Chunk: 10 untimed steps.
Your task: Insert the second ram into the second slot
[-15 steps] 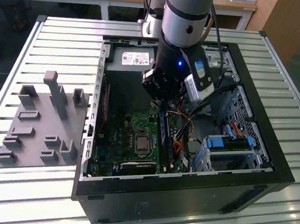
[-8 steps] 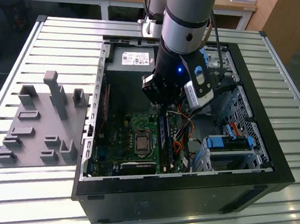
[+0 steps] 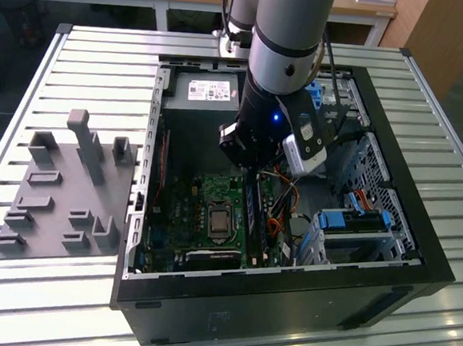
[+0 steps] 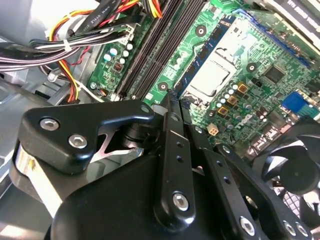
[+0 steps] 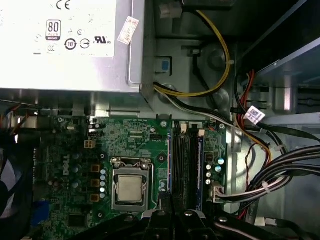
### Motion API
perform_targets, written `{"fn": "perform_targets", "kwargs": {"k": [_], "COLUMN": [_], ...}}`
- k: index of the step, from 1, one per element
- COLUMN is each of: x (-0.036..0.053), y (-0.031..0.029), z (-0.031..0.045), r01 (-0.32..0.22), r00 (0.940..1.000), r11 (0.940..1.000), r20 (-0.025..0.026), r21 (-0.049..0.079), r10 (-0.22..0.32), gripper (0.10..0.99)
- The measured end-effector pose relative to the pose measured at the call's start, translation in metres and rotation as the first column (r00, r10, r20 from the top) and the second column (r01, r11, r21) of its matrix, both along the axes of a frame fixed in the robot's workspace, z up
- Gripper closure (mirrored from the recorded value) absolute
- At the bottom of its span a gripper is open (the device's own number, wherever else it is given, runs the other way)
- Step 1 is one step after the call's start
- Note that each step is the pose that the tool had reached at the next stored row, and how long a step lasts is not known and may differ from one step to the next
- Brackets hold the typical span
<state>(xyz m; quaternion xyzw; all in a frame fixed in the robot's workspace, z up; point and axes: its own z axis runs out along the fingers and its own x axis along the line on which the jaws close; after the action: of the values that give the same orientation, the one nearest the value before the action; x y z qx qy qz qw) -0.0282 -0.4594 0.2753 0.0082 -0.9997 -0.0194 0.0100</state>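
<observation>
My gripper (image 3: 251, 173) hangs inside the open computer case (image 3: 417, 260), low over the green motherboard (image 3: 188, 210). In the second wrist view its fingers (image 4: 172, 97) are pressed together with nothing visible between them. The tip (image 5: 166, 204) sits at one end of the row of long black memory slots (image 5: 185, 165) (image 4: 150, 50) (image 3: 252, 219). A thin blue stick (image 5: 170, 165) (image 4: 202, 52), which looks like the ram, runs along the slot on the processor side. I cannot tell whether the tip touches it. Another blue edge (image 5: 200, 170) lines the far side of the row.
The processor socket (image 5: 130, 187) (image 3: 218, 218) lies beside the slots. Cable bundles (image 5: 280, 170) (image 4: 75, 40) crowd the other side. The power supply (image 3: 202, 90), a fan (image 4: 295, 165) and blue drive-bay latches (image 3: 356, 219) ring the board. A grey fixture plate (image 3: 62, 184) lies at the exterior view's left.
</observation>
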Motion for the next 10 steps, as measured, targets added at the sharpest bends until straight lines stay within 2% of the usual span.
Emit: {"fn": "perform_targets", "kwargs": {"k": [5,10], "x": [0.0,0.0002], "y": [-0.0012,-0.0013], "z": [-0.0005,-0.0079], "r01": [0.005,0.007], "r00": [1.0,1.0], "r11": [1.0,1.0], "r20": [0.0,-0.0001], "r21": [0.002,0.002], "r10": [-0.005,-0.007], "gripper": [0.957,0.957]}}
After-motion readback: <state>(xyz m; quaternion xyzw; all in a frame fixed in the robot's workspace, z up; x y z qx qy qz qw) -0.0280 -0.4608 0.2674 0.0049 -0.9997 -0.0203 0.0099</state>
